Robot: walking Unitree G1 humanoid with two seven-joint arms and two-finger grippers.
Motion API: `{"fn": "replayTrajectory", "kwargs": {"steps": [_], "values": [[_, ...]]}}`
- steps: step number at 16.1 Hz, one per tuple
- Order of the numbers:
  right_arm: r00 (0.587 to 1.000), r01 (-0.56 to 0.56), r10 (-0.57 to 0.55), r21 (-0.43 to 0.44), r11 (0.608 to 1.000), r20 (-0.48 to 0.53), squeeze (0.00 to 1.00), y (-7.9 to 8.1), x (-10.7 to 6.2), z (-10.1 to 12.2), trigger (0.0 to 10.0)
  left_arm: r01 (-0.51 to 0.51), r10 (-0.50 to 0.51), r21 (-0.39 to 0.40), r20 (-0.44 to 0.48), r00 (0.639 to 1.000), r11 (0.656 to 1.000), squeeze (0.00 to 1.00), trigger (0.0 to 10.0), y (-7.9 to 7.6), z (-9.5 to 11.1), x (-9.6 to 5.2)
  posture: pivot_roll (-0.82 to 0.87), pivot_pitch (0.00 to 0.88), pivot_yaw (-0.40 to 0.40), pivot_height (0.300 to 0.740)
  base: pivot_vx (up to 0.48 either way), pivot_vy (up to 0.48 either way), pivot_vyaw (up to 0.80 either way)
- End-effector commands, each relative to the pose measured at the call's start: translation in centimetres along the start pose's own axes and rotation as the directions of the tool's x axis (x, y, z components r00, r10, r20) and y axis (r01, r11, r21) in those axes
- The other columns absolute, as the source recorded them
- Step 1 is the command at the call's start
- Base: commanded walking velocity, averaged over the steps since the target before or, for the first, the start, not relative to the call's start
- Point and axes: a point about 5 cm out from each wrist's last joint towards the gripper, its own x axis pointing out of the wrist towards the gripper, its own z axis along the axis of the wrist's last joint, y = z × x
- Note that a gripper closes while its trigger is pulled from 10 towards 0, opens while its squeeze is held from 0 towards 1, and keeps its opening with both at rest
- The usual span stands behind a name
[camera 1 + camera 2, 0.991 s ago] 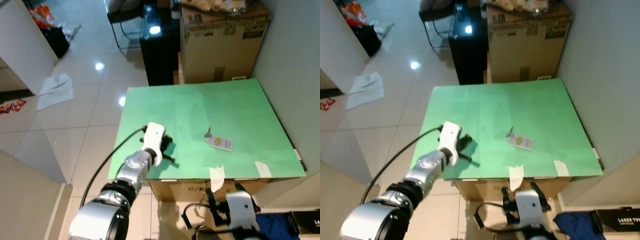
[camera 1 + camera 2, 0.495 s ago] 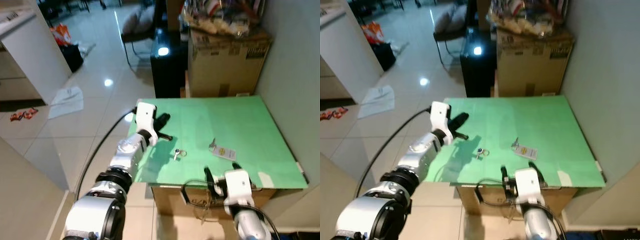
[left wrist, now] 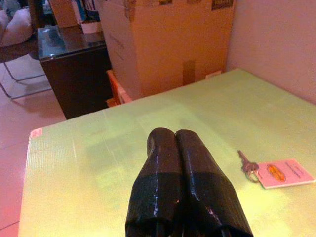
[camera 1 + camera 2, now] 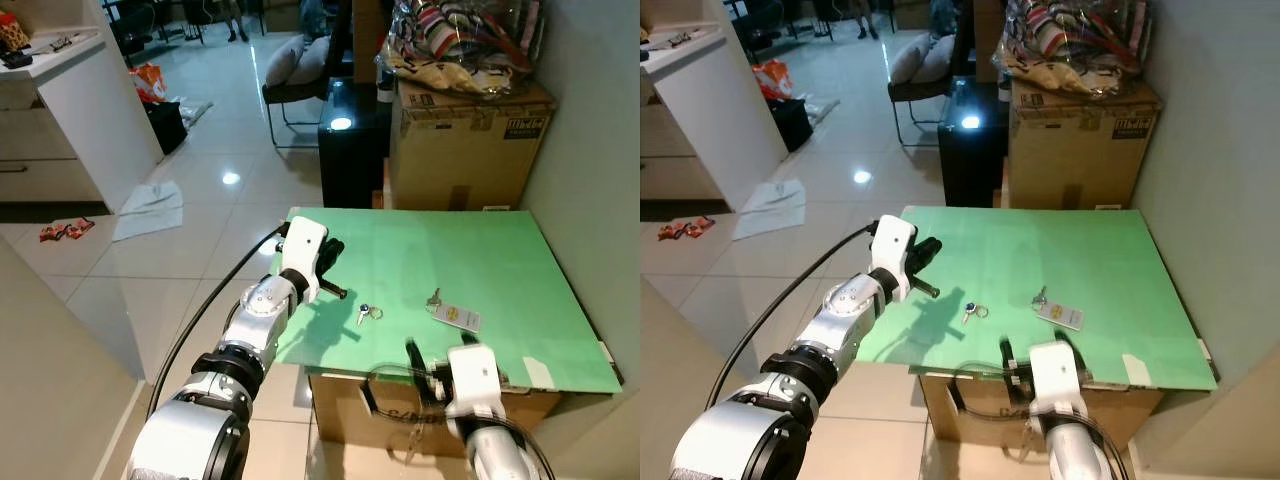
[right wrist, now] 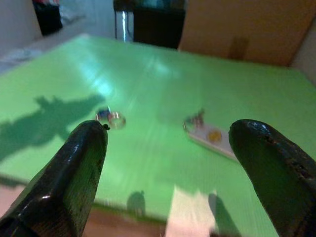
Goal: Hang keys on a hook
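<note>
two sets of keys lie on the green table [image 4: 480, 250]: a small key on a ring [image 4: 366, 313] near the middle of the near half, and at its three o'clock, a little apart, a key with a pale tag [image 4: 455, 313]. half a second ago the ringed key lay just in front of the left gripper; a second ago it was not on the green at all, with the left gripper low at the table's near-left corner. the whole picture has shifted too, so the head has tilted up.

the left gripper [image 4: 329, 270] now hovers at the ringed key's ten o'clock, raised above the table, its fingers [image 3: 180, 163] pressed together and holding nothing. the right gripper [image 5: 173, 163] has come up at the near edge, at the keys' six o'clock, its fingers [image 5: 81, 153] spread wide, with both sets of keys seen between them in its wrist view.

my reading: the key has slipped or been let go, and the right arm is lining up for a fresh pick. no hook can be made out here, so hanging is well off.

beyond the table stand a cardboard box [image 4: 465, 140] and a dark cabinet [image 4: 350, 140].
</note>
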Motion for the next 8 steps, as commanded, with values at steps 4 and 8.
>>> {"fn": "replayTrajectory", "kwargs": {"steps": [4,8], "values": [[1.000,-0.001,0.001,-0.012,1.000,0.012,0.00,0.3,-1.2,0.3,10.0,-0.075,0.071,-0.078,-0.049,0.996,0.994,0.00,10.0,0.2,-1.5,-0.4,-0.35,0.046,0.136,0.740,0.304,0.000,0.00],[1.000,0.007,-0.007,-0.014,1.000,-0.004,0.00,0.0,-2.1,-0.1,10.0,-0.068,0.061,-0.098,-0.066,0.996,0.993,0.00,10.0,-1.0,-1.8,0.0,-0.37,0.050,0.134,0.740,0.454,0.000,-0.76]]}}
